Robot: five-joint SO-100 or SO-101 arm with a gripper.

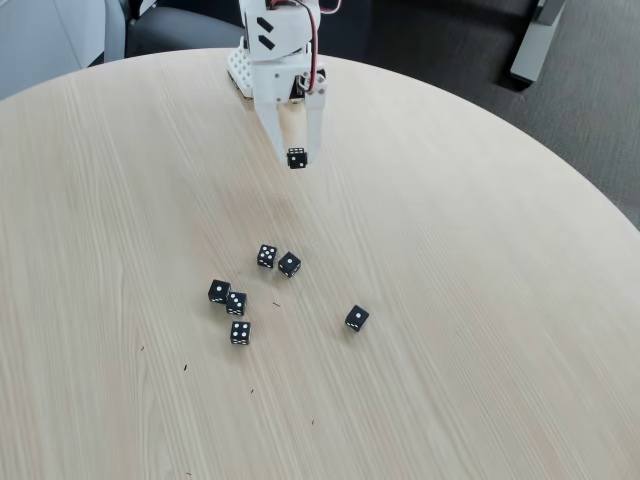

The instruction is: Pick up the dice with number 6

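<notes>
The white arm reaches in from the table's far edge in the fixed view. Its gripper points down and is shut on a small black die with white pips, the dice with number 6. The die hangs between the fingertips, clear of the wooden tabletop, and a faint shadow lies below it. The face turned to the camera carries several pips, too small to count exactly.
Several other black dice lie on the round light-wood table: a pair in the middle, a cluster of three to the left, one alone to the right. Dark floor lies beyond the table's curved edge.
</notes>
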